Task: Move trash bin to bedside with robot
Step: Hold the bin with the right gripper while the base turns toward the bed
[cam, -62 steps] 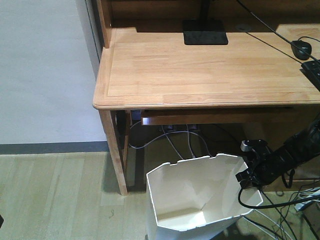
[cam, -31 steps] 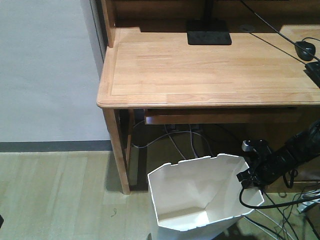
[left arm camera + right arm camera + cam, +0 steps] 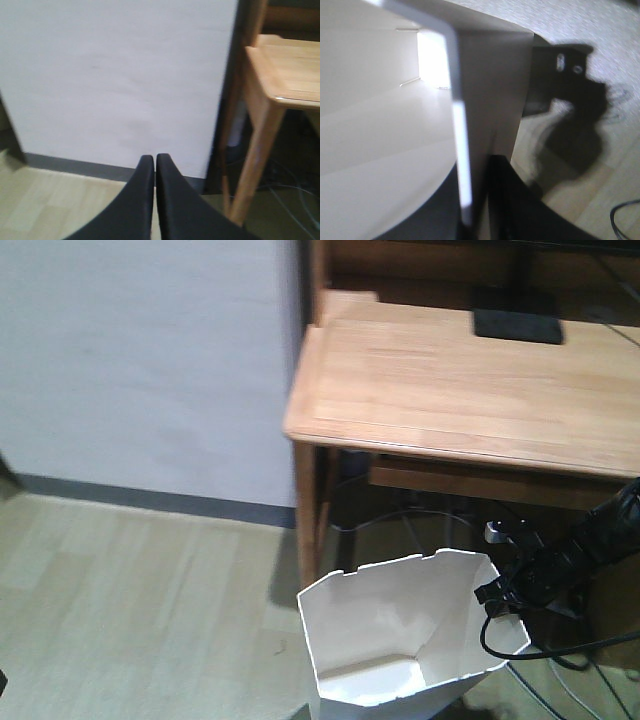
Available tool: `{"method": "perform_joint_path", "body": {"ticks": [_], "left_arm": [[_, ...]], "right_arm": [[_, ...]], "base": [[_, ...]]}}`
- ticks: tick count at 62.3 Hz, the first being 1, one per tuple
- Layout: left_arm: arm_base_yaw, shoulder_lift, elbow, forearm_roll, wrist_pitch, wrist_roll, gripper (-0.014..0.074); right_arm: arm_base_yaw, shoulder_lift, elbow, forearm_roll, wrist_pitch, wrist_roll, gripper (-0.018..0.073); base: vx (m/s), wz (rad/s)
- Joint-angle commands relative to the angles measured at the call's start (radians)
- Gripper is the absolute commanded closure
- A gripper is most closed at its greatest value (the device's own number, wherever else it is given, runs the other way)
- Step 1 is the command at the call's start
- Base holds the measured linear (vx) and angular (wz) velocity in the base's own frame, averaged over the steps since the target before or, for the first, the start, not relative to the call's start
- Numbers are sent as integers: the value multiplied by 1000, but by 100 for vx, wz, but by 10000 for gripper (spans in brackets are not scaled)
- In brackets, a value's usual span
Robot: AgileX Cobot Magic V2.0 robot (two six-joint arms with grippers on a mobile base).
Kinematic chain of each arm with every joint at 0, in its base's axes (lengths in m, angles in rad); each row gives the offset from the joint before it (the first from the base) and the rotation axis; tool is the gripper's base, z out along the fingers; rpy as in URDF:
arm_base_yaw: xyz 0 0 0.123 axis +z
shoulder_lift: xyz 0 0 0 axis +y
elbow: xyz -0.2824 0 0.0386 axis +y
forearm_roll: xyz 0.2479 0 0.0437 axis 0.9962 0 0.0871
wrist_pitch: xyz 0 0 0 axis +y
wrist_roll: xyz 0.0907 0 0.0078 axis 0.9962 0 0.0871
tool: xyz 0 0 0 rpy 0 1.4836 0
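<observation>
- White thin plastic trash bin (image 3: 385, 635) with faceted sides and a notched rim sits at the near edge of the front view, right of centre, its open mouth showing a cream-looking inside; its base runs out of the frame.
- The bin is just nearer than the left front leg (image 3: 305, 505) of a light wooden desk (image 3: 450, 380), lower than the desktop.
- On the bin's right rim, the small black right gripper (image 3: 491, 593) pinches the thin wall; the wrist view shows one finger inside (image 3: 437, 210) and one outside, with the white rim edge (image 3: 461, 150) between them.
- A slim black arm (image 3: 575, 545) reaches in from the right, and a black cable (image 3: 515, 652) loops below the gripper.
- The left gripper (image 3: 155, 162) has its two black fingers pressed together with nothing between them, pointing at a plain white wall (image 3: 115, 75).
- A flat black stand base (image 3: 517, 326) rests on the far part of the desktop.
- Loose cables (image 3: 420, 520) hang in the shadow under the desk.
- A grey skirting strip (image 3: 150, 498) runs along the wall's foot on the left, above a pale wooden floor (image 3: 130, 610).
</observation>
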Motion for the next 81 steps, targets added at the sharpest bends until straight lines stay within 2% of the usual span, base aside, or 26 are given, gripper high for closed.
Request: {"method": "perform_joint_path", "body": {"ticks": [1,33,81], "left_arm": [[-1,18,3,-2,-73,-4,603],[-1,18,3,-2,-73,-4,603],[-1,18,3,-2,-73,-4,603]], "right_arm": [[-2,-74,-6,43,187,-4,561],[-2,-74,-6,43,187,-4,561],[-2,-74,-6,43,187,-4,561]], "base": [[-4,69],[-4,67],[8,42]]}}
